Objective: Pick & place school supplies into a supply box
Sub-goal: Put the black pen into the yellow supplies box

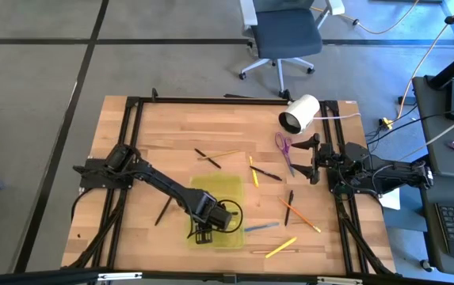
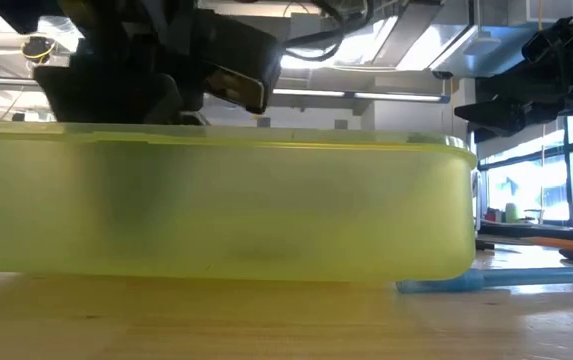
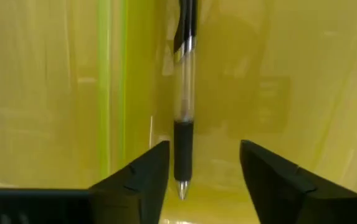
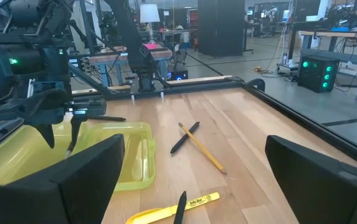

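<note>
The yellow-green supply box (image 1: 219, 192) lies open on the near middle of the table and fills the low view (image 2: 226, 210). My left gripper (image 1: 203, 235) is over its near end, open, fingers pointing down into it (image 3: 204, 144). A clear pen with a black grip (image 3: 184, 124) shows inside the box between the fingertips, apart from both. Pens and pencils lie scattered right of the box, among them a blue pen (image 1: 261, 227), a yellow marker (image 1: 280, 247) and the purple scissors (image 1: 284, 150). My right gripper (image 1: 314, 162) waits open at the right side (image 4: 195, 140).
A white cylinder (image 1: 299, 113) lies at the far right corner. A black pen (image 1: 163, 210) rests left of the box, and two more pens (image 1: 207, 157) lie beyond it. A black pen and a yellow pencil lie crossed (image 4: 194, 140) ahead of the right gripper.
</note>
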### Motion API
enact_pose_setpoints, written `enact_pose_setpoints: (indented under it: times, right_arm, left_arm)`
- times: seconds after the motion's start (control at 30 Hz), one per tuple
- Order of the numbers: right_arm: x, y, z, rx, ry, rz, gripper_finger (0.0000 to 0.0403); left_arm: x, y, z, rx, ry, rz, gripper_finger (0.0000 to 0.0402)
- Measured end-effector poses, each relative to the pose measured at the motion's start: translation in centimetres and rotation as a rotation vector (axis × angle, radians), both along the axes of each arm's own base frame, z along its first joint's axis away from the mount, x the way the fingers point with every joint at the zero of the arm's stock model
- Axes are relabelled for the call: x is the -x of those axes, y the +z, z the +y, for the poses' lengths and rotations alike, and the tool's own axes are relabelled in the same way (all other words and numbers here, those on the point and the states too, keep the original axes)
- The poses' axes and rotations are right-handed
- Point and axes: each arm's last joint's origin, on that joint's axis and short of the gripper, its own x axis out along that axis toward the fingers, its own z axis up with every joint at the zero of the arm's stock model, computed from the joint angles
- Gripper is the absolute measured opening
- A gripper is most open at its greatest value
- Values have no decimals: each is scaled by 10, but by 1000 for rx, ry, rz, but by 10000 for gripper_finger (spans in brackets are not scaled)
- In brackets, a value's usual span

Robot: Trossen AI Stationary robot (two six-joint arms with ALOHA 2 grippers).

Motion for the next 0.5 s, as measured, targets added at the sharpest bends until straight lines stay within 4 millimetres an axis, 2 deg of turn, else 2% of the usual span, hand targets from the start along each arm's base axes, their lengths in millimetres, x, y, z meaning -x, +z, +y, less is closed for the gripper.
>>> enact_pose_setpoints:
  times: [0.1, 0.23, 0.4, 0.5]
  right_arm:
    - [0, 0, 0, 0, 0, 0, 391]
    - [0, 0, 0, 0, 0, 0, 391]
    - [0, 0, 0, 0, 0, 0, 391]
    - [0, 0, 0, 0, 0, 0, 391]
  left_arm:
    - [2, 14, 2, -2, 32, -44, 213]
    - [12, 48, 10, -49, 175, -128, 222]
    - [44, 96, 28, -120, 470, -157, 224]
    - [69, 116, 37, -164, 625, -124, 224]
